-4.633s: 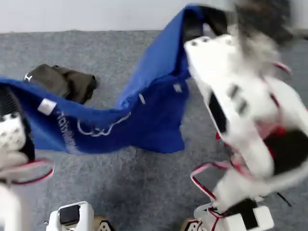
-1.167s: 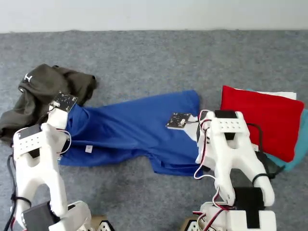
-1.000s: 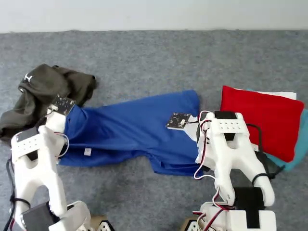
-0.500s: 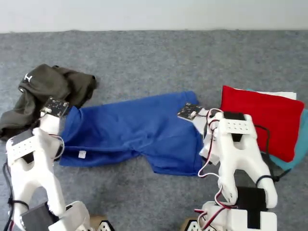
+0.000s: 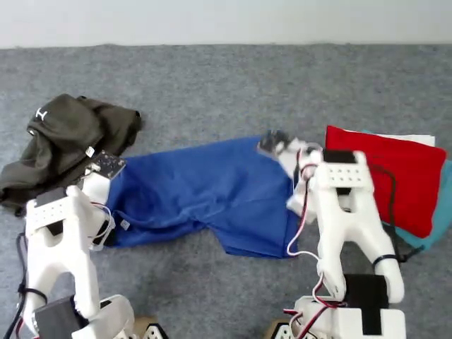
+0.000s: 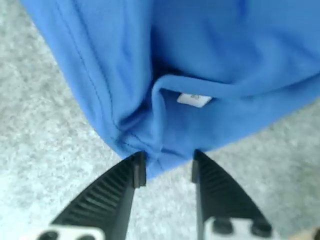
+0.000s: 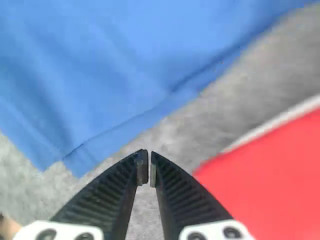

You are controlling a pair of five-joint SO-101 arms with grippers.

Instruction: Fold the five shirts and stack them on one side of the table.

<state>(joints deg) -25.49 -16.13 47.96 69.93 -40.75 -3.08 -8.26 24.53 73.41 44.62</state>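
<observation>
Left gripper (image 6: 167,167) gapes astride the left hem of the blue shirt (image 5: 205,187), right gripper (image 7: 145,167) is pinched empty between it and the folded red shirt (image 5: 385,176); spread mid-table, the blue one awaits folding, so I'd grip both ends next.

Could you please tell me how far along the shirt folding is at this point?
Done: a folded red shirt lies stacked on a teal shirt and a white one at the table's right side. In hand: the blue shirt lies spread out, its edge between the left gripper's open fingers; the right gripper is shut on nothing beside it. Left: the crumpled olive shirt.
</observation>
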